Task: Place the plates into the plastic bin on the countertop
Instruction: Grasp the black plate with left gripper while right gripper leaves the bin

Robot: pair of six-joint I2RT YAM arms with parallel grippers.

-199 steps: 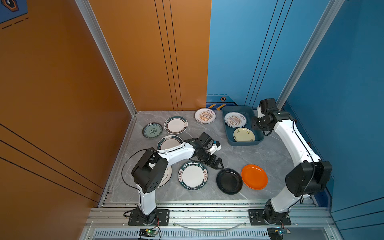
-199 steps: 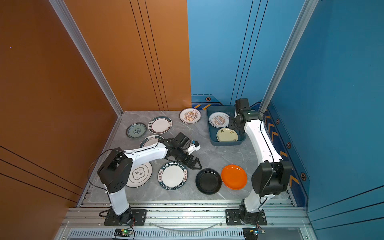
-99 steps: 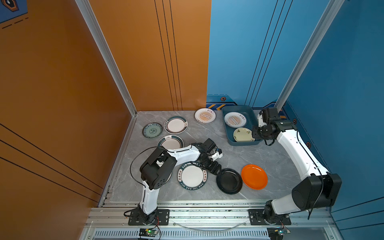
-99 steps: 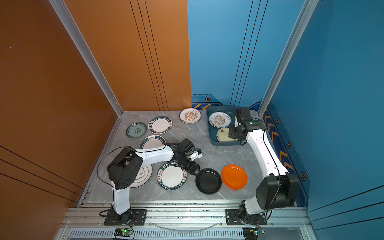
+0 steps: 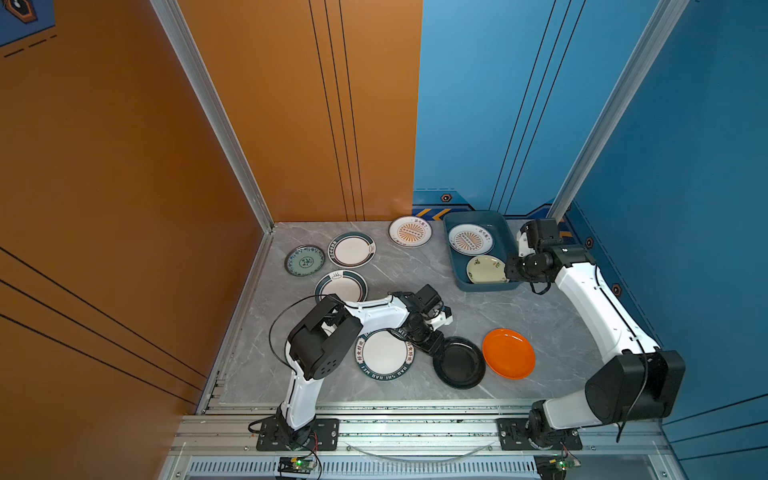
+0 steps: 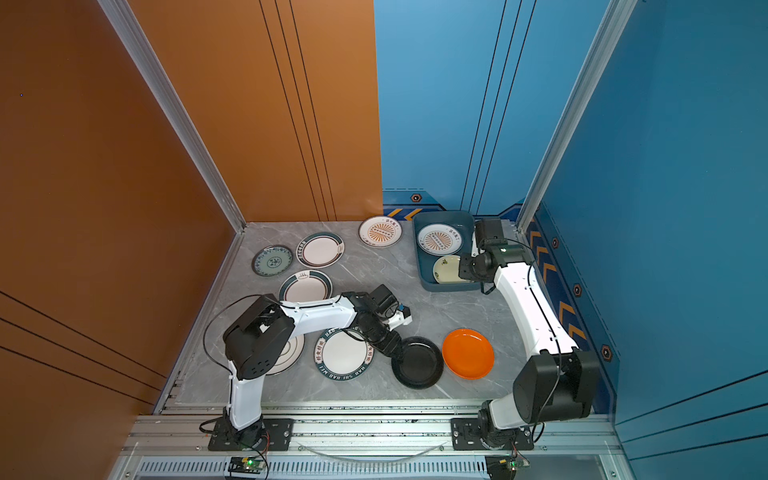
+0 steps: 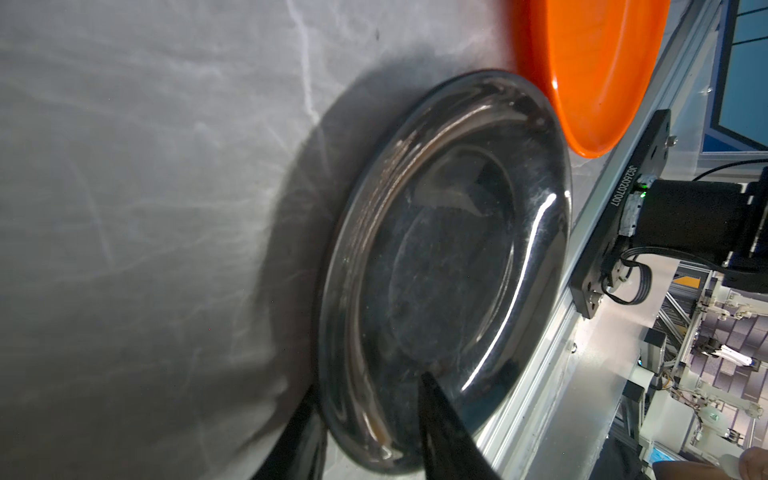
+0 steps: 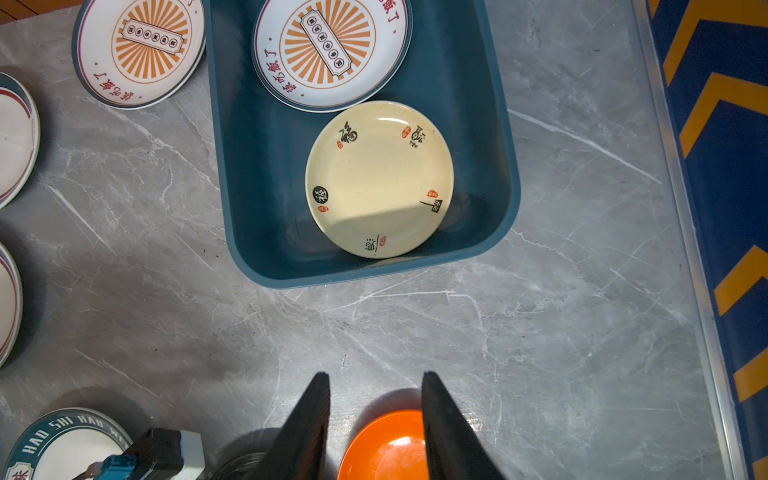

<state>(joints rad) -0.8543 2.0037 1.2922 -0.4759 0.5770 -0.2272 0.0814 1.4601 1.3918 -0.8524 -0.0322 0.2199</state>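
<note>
In the dark teal-blue rectangular plastic bin (image 5: 451,249), at the far right of the grey marble table (image 5: 478,316), a white round sunburst plate (image 5: 470,240) and a cream round plate (image 5: 486,269) lie flat. Your left pincer (image 7: 368,382) straddles the rim of the glossy black round plate (image 5: 459,363); you cannot tell whether it is clamped. Your right pincer (image 8: 375,374) hangs open and empty beside the bin.

**A robot test cell in a laboratory hall**

The grey marble-patterned table (image 5: 478,316) is boxed in by flat orange panels (image 5: 291,124) and blue panels (image 5: 478,104) held in aluminium posts (image 5: 216,112). Two white-and-black robot arms, the left arm (image 5: 374,309) and the right arm (image 5: 594,303), are bolted by black base plates (image 5: 328,432) to an aluminium frame (image 5: 415,428). A small circuit board (image 5: 296,464) glows green at the front. Orange chevrons (image 8: 744,280) mark one blue wall. Beyond the frame, the left wrist view shows more metal racks (image 7: 702,332) carrying equipment, blurred.
</note>
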